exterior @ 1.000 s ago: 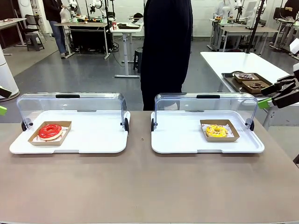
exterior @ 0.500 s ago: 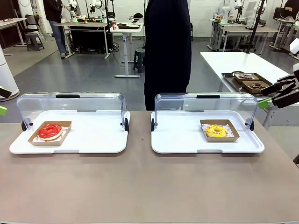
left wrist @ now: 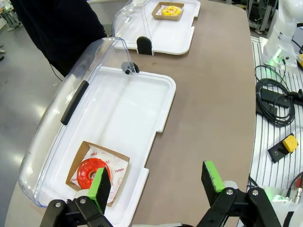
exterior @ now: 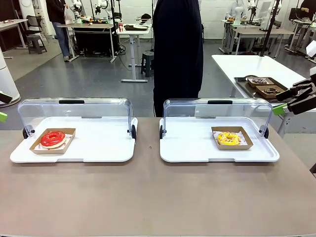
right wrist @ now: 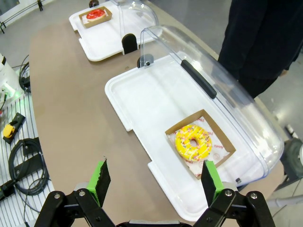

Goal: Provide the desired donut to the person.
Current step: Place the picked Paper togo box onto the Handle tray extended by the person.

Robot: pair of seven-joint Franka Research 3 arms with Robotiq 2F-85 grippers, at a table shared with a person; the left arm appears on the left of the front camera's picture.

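Front view: person [exterior: 177, 54] stands far-centre, no choice shown; red donut [exterior: 53, 138] sits in left tray under left gripper [left wrist: 156, 182], yellow donut [exterior: 228, 138] in right tray left of right gripper [right wrist: 156, 182], both grippers spread wide, holding nothing.

"YUMMY", "SMILE" on donut paper [left wrist: 115, 162]

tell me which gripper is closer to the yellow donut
Right. The right gripper hovers open high up off the right end of the tray holding the yellow donut. The left gripper is open above the other tray by the red donut, with the yellow one far across the table.
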